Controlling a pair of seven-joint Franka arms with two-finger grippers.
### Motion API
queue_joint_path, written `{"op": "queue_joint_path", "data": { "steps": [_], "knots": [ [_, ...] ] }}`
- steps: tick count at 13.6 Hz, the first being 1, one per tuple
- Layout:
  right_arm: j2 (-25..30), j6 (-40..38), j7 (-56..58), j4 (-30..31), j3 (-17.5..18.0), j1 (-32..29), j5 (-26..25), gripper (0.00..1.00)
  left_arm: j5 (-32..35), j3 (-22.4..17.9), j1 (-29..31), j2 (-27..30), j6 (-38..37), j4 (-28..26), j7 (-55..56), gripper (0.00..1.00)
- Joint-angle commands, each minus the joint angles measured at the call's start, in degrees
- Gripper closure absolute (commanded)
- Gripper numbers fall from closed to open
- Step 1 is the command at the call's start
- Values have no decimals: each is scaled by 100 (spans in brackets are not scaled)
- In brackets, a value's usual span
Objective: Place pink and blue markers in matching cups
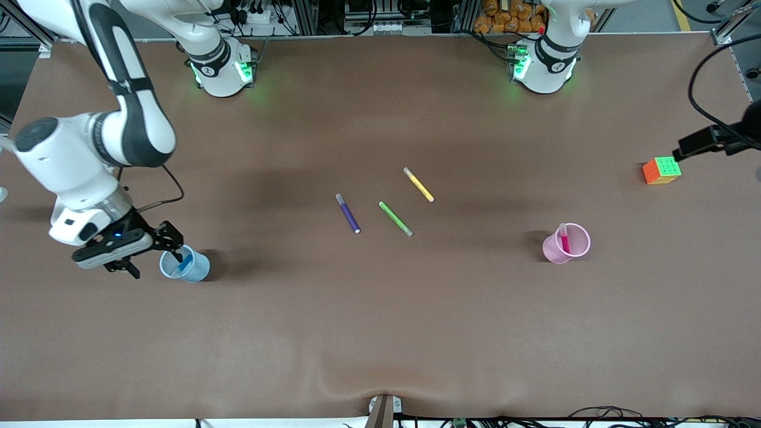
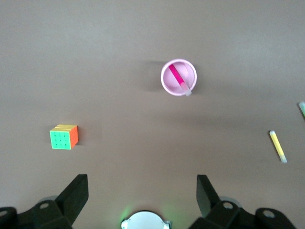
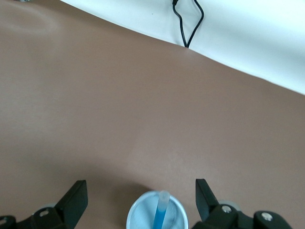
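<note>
The light blue cup (image 1: 200, 271) stands toward the right arm's end of the table with the blue marker (image 1: 185, 262) leaning inside it. My right gripper (image 1: 153, 252) hovers open and empty just above this cup. In the right wrist view the cup (image 3: 138, 213) and marker (image 3: 161, 213) lie between the spread fingers of the right gripper (image 3: 141, 193). The pale pink cup (image 1: 553, 249) holds the pink marker (image 1: 564, 239) toward the left arm's end. My left gripper (image 2: 142, 188) is open and empty, high over the table, and sees the pink cup (image 2: 167, 82) and pink marker (image 2: 177, 78) far below.
A purple pen (image 1: 348, 213), a green pen (image 1: 395, 218) and a yellow pen (image 1: 418, 184) lie mid-table. A colour cube (image 1: 661, 170) sits near the left arm's end and also shows in the left wrist view (image 2: 64, 137). The table's edge runs well away from the blue cup.
</note>
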State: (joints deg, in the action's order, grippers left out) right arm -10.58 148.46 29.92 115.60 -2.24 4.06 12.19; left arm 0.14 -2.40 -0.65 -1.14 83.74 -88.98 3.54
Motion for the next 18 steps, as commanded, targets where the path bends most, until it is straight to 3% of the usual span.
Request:
{"op": "queue_joint_path", "data": {
  "steps": [1,4,7,9,11,14,18],
  "knots": [
    [276,-1008,-485,-378,57,-124,12,0,-67,-25,-75,903,510,-1180,-55,0],
    [539,-1941,-855,-643,-22,-142,-102,0,12,309,-31,1090,644,-1412,49,0],
    [864,-2889,-1802,-994,-14,-169,-812,0,12,459,-57,1212,635,-1473,59,0],
    [900,-3951,-2401,-1546,4,-168,-1130,0,12,556,-23,1248,591,-1447,59,0],
    [909,-4665,-2456,-2013,-22,-256,-1139,0,12,547,-14,1222,477,-1342,-29,0],
    [1365,-5352,-2465,-2076,-329,-256,-1139,0,12,530,-5,1090,301,-1035,-55,0],
    [1480,-6171,-3150,-2472,-304,-327,-1096,0,12,503,4,1011,82,-745,-46,0]
  ]
}}
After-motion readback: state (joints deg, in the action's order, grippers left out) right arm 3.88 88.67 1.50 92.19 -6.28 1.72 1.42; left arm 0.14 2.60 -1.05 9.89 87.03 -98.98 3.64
